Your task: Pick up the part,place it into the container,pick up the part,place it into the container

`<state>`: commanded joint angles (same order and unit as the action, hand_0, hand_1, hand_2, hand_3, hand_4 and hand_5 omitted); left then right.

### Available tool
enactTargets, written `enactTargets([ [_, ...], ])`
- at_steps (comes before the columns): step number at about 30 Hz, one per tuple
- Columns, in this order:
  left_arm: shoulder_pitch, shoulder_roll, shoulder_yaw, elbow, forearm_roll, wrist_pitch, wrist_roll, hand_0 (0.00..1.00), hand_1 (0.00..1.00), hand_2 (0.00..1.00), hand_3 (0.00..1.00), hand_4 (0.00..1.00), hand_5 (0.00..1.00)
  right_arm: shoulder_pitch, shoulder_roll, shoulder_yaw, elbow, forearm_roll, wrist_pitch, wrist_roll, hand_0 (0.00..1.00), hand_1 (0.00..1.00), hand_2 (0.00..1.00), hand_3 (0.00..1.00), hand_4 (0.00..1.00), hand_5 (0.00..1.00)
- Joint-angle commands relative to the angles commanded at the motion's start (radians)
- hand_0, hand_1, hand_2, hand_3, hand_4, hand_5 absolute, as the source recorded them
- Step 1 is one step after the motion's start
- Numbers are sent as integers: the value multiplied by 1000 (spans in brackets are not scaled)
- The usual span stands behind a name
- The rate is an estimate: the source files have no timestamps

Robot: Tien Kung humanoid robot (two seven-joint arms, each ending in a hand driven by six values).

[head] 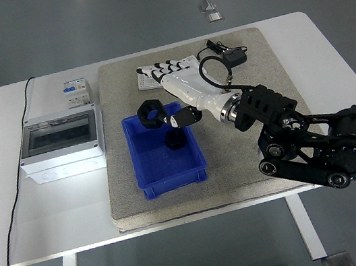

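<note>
We see the right hand [170, 93] over the far edge of the blue bin [143, 160], fingers [160, 69] spread. A black ring part [150, 112] sits just below it above the bin's rim; we cannot tell whether it is gripped. Another black part [175, 140] lies inside the bin on the tabletop [15, 221]

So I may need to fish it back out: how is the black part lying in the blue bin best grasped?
Come straight down from above and pinch the part across its outer sides. The bin walls block any sideways approach, and the open floor around it leaves finger room.
</note>
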<state>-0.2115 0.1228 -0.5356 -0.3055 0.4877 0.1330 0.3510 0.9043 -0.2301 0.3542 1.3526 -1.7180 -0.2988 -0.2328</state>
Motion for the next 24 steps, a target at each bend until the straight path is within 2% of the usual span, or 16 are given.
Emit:
enactTargets([
  [2,1,1,1,0,-2,0,0,642,652,682,596,641,666,-1,-6,18,13,10,-24,22,998,981,998,998,786,205],
  [3,1,1,1,-1,-3,0,0,642,652,682,595,641,667,-2,-9,24,18,17,-35,34,976,913,954,998,800,232],
  [8,0,0,-2,-1,3,0,3,642,652,682,595,641,667,-18,-29,65,40,99,-109,101,976,913,954,998,800,232],
  [9,0,-1,-2,-1,2,0,2,642,652,682,595,641,667,-26,-34,75,42,111,-120,108,923,874,913,947,750,303],
  [14,0,-7,2,-1,-3,0,0,642,652,682,595,641,667,-125,-83,184,27,217,-201,166,923,874,913,947,750,303],
  [15,0,-8,3,-1,-4,1,0,643,652,682,595,641,666,-150,-94,209,19,242,-214,184,898,849,883,906,717,358],
  [16,1,-9,4,-1,-5,1,0,643,652,682,595,641,666,-181,-105,237,9,273,-227,206,898,849,883,906,717,358],
  [20,5,-13,10,-1,-16,2,-3,643,652,682,595,641,666,-308,-126,330,-40,405,-243,293,898,849,883,906,717,358],
  [21,6,-14,12,0,-19,3,-4,642,652,683,594,641,658,-339,-124,352,-57,438,-235,317,859,818,856,874,771,462],
  [24,9,-18,16,0,-23,4,-6,642,652,683,594,641,658,-436,-110,385,-94,552,-199,396,859,818,856,874,771,462],
])
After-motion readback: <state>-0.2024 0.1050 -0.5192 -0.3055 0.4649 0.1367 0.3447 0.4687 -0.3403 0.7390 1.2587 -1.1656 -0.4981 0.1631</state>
